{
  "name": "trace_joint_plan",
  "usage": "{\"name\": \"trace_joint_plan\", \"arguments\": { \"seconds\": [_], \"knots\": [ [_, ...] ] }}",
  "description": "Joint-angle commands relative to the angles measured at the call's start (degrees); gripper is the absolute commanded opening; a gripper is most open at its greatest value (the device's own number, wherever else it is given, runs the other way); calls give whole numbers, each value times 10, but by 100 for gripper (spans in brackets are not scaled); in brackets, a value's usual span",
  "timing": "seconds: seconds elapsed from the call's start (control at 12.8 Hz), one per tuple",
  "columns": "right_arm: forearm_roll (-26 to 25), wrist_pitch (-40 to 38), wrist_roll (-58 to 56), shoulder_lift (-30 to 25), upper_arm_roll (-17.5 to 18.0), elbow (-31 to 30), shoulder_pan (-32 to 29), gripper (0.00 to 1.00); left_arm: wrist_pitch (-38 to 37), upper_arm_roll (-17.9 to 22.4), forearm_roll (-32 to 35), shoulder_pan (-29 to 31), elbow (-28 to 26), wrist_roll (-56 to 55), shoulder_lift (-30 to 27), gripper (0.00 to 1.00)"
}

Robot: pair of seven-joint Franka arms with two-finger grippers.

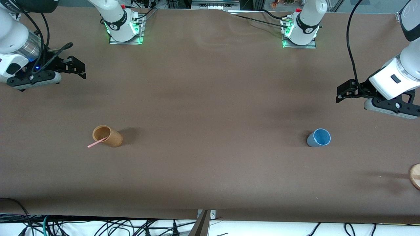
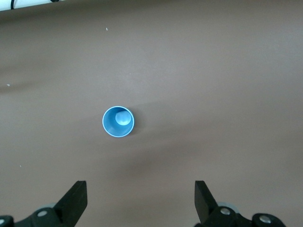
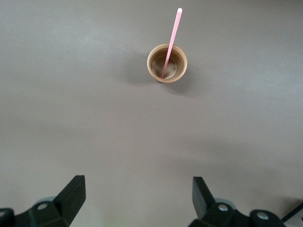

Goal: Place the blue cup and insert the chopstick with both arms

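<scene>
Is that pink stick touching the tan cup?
Touching. The right wrist view shows the chopstick standing inside the tan cup, leaning on its rim.

I see two white arms with dark grey joints, green lights glowing at their bases point(image 1: 124, 31), black cables trailing, and black two-finger grippers on screwed grey mounts.
</scene>
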Motion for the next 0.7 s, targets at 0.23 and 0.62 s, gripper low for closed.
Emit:
{"name": "trace_joint_plan", "arguments": {
  "seconds": [0.23, 0.62],
  "knots": [
    [-7, 12, 8, -20, 1, -22, 2, 100, -5, 1, 13, 1, 5, -1, 61, 100],
    [-8, 22, 7, -23, 0, -29, 2, 100, 108, 2, 18, 3, -46, -4, 156, 100]
  ]
}}
